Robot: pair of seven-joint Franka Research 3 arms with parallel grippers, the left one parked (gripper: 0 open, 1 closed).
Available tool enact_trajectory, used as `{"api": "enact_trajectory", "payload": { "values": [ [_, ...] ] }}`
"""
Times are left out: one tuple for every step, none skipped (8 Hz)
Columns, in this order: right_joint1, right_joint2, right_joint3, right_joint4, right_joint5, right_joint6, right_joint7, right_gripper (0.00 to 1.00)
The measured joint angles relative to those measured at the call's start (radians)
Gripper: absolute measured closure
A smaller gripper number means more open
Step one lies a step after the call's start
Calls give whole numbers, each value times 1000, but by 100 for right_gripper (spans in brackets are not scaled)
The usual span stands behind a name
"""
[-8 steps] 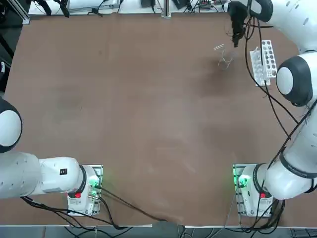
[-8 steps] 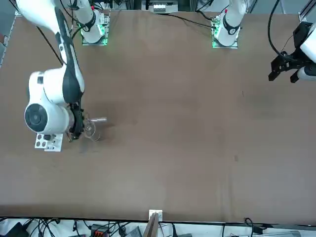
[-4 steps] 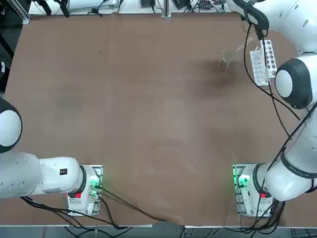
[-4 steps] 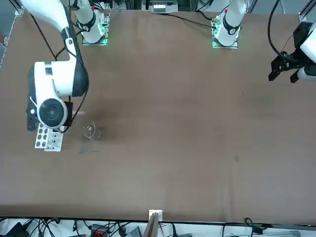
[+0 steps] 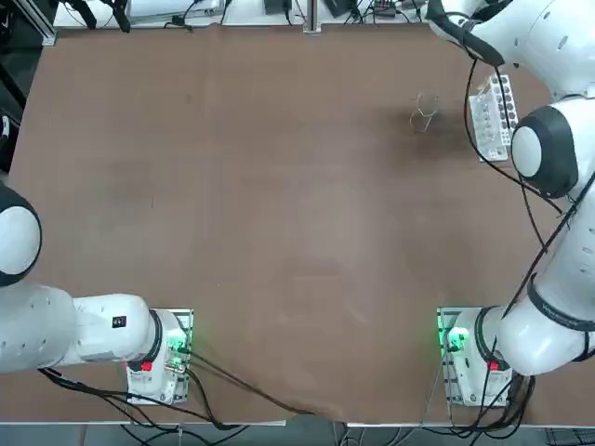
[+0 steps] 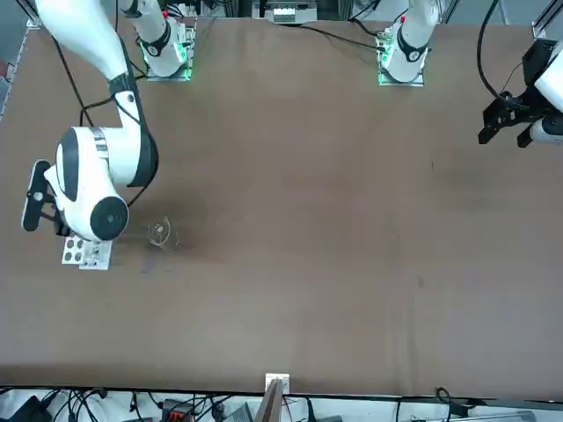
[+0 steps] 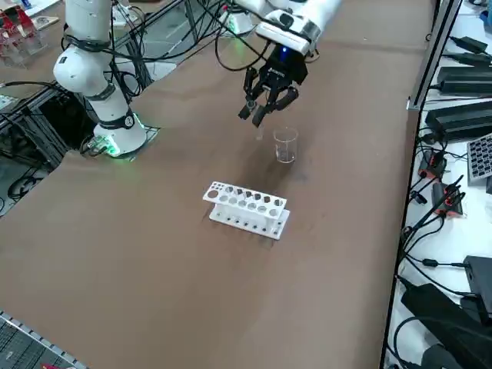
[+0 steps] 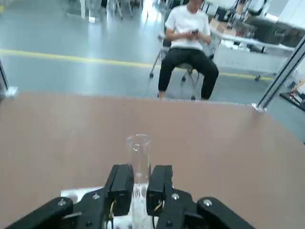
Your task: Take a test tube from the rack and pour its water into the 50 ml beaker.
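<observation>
I had the right pincer [image 8: 139, 191] clamped on the test tube [image 8: 138, 160], its two black fingers pressed against the thin clear glass near the top so the open mouth stood clear above them, presumably to keep the grip off the lip. The pincer hung over the far right corner of the bench [image 5: 279, 204], near the rack [image 7: 247, 208] and the 50 ml beaker [image 7: 285, 144]. The rack was white plastic, two-tiered, with round holes along its top. The beaker was small, transparent and cylindrical, standing upright just beside the rack. I could not make out any water.
</observation>
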Motion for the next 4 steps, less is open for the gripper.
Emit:
{"api": "enact_trajectory", "payload": {
  "values": [
    [-15, 18, -1, -5, -53, 0, 37, 79],
    [-30, 34, -2, -20, -98, 0, 72, 79],
    [-43, 51, -2, -37, -137, 1, 107, 79],
    [-52, 68, -2, -44, -164, 2, 137, 79]
  ]
}}
